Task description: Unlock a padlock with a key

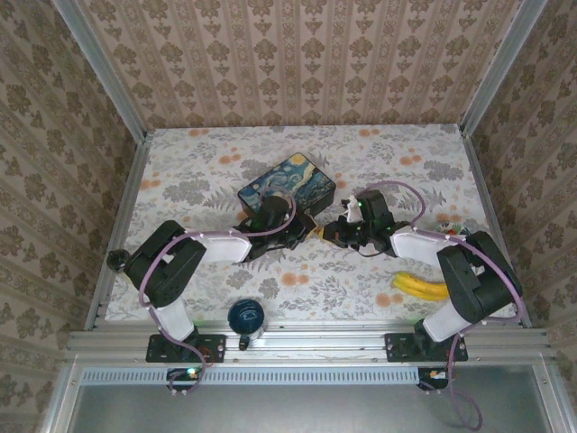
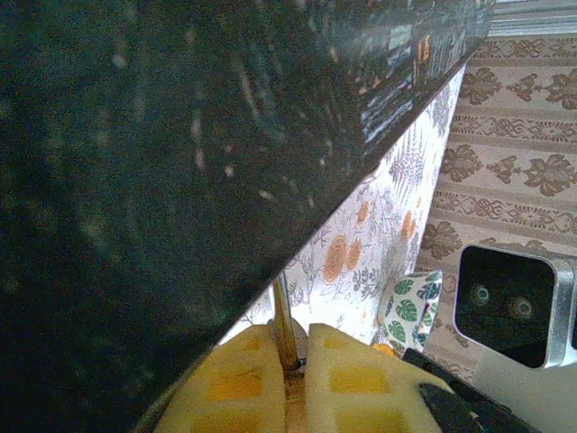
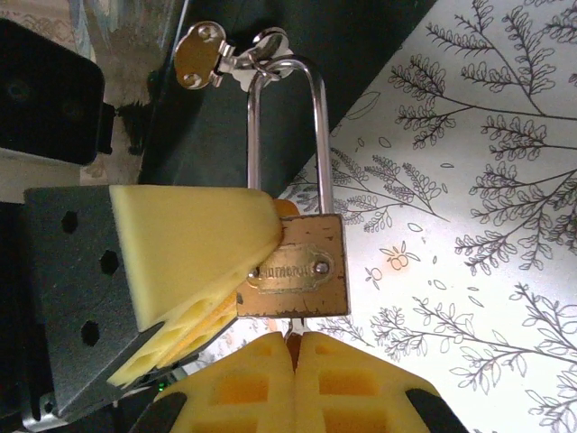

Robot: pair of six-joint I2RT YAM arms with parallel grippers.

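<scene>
Padlock [image 3: 293, 266] hangs in the air between the two hands, off the bench [image 1: 207, 171], approx 5 o'clock from the painted tin [image 1: 287, 185]. L hand [image 2: 293, 347] is clamped on the brass body, its foam pad [image 3: 189, 239] pressing from 9 o'clock. R hand [image 3: 293, 361] is closed on the key [image 3: 290, 332], a thin sliver meeting the body at 6 o'clock; can't tell how deep it sits. Shackle [image 3: 317, 135] stands at 12 o'clock hooked through the tin's metal clasp.

Handling, my read: lock is small, rigid and light, w/ smooth brass faces that may slide on soft foam. Best grip is across the flat faces, mid-body, keeping 6 and 12 o'clock free. Key is stiff but slim and likely to roll inside squashy pads under torque, so pinch the bow flat, close to the lock.
</scene>
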